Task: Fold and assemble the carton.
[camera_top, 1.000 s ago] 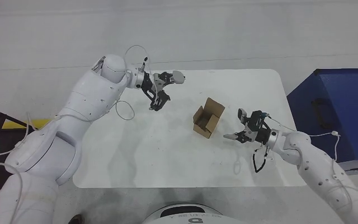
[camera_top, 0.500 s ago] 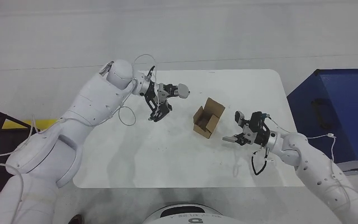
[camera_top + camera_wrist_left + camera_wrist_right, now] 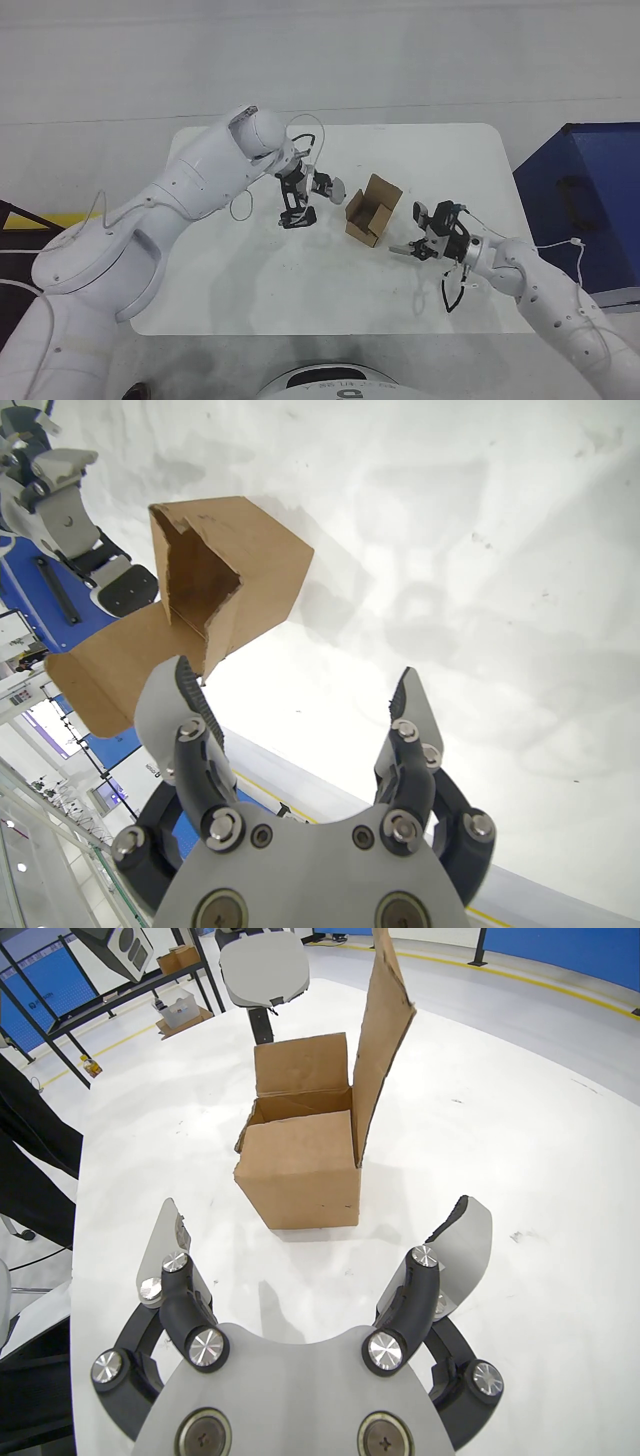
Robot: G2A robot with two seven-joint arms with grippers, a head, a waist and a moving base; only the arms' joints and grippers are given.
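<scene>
On the white table, the cardboard carton, seemingly light and crease-prone, is standing open between the left gripper and right gripper, both spread empty, and is likely best pinched at its tall flap.

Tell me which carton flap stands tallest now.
The long flap on the far side of the carton from the robot: it stands upright, well above the shorter flap beside it.

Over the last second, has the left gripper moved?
Yes. In the top view the left gripper has swung from near the far edge of the table toward the carton, which stayed put. It is now close beside the carton, open.
</scene>
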